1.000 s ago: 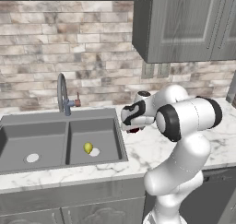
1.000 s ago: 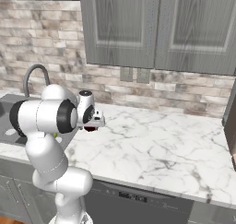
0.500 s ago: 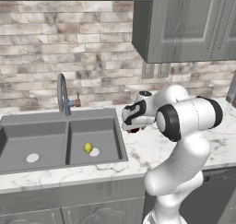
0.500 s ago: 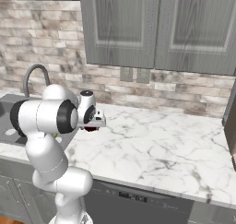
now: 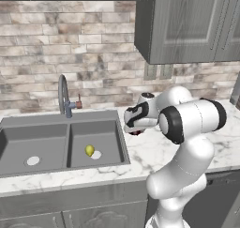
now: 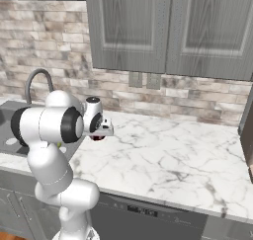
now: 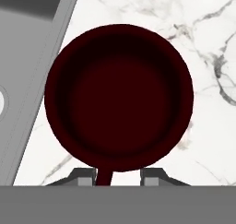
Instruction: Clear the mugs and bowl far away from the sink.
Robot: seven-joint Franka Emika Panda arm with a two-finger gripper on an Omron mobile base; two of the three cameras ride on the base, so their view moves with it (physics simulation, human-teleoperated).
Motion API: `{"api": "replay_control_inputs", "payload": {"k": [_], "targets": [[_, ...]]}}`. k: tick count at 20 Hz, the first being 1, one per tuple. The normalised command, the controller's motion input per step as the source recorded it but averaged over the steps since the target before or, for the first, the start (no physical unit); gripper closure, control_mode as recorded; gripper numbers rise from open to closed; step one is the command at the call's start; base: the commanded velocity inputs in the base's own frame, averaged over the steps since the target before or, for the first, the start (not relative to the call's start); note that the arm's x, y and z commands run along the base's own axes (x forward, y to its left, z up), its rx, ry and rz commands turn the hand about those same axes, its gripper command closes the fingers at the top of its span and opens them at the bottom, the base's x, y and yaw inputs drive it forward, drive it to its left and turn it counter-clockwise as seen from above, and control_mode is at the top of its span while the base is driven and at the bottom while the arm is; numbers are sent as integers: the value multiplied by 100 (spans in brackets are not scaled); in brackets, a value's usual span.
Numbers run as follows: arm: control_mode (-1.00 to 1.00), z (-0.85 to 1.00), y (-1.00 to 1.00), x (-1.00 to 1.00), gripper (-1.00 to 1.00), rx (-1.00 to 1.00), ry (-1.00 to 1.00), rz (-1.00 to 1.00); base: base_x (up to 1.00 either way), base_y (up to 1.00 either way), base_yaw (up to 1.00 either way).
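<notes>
one dark maroon mug [image 7: 119, 98] stands on the marble counter [image 6: 163, 155], just beside the sink [image 5: 61, 142] rim. the gripper [image 7: 119, 174] hangs directly over it, finger tips [image 7: 154, 174] flanking the handle; whether they already pinch it cannot be told. step in hand: grasping; next, a firm hold, then lifting away from the sink.

The dark maroon mug [image 7: 119, 97] is standing upright on the white marble counter, its round mouth facing up and its inside almost black, with its handle pointing toward the bottom of the hand view. It is sitting just beside the rim of the grey double-basin sink [image 5: 65, 145], whose curved faucet is rising at the back edge between the two basins
</notes>
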Motion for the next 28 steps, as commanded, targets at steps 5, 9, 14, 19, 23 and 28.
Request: {"api": "replay_control_inputs", "payload": {"k": [5, 9, 14, 19, 23, 28], "targets": [[-100, 0, 0, 0, 100, 0, 0, 0, 0, 0, 0], [-100, 0, 0, -7, 100, 0, -2, 0, 0, 0, 0], [-100, 21, 0, -45, 100, 1, -18, 0, 0, 0, 0], [-100, 62, 0, -82, 100, 5, -34, 6, 0, 0, 0], [-100, 69, 0, -75, 100, 6, -35, 10, 0, 0, 0], [-100, 85, 0, -62, 100, 4, -25, 14, 0, 0, 0]]}}
